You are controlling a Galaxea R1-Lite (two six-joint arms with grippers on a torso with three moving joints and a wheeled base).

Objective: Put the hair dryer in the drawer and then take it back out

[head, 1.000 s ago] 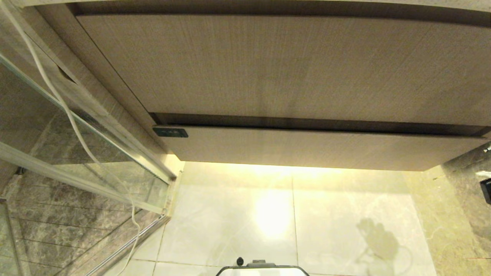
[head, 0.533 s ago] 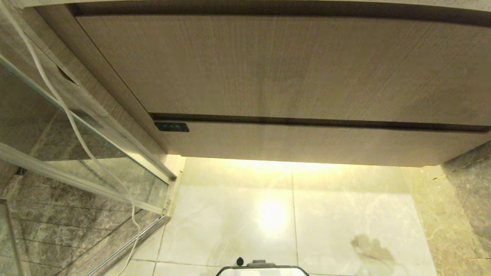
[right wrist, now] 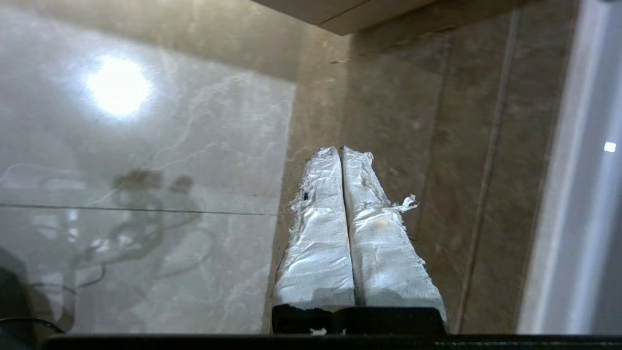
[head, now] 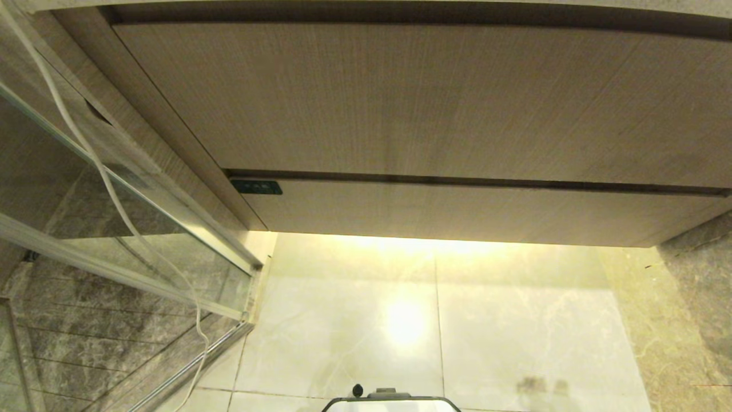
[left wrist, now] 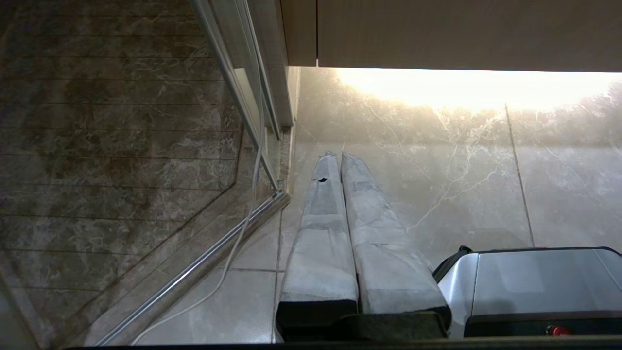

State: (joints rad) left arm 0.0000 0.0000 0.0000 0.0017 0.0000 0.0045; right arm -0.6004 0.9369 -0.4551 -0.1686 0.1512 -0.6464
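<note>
The drawer point(head: 457, 212) is the narrow beige wood-grain front under the taller wood-grain panel point(head: 400, 97); it stands closed, flush with the panel. The hair dryer is out of view. Neither arm shows in the head view. In the left wrist view my left gripper point(left wrist: 337, 155) hangs shut and empty over the pale floor tiles, beside the robot's base point(left wrist: 534, 287). My right gripper point(right wrist: 340, 149) is also shut with nothing in it, low over the brown floor strip near the cabinet's right corner point(right wrist: 340, 12).
A glass shower partition point(head: 114, 217) with a metal rail closes off the left side, and a thin white cable point(head: 103, 171) hangs along it. A dark marble wall point(head: 697, 286) stands at the right. Pale glossy floor tiles point(head: 400, 320) lie below the cabinet.
The drawer front has slid in until it closed against the cabinet. The right gripper, seen at the right edge a second ago, has left the head view, and its shadow has moved down the floor.
</note>
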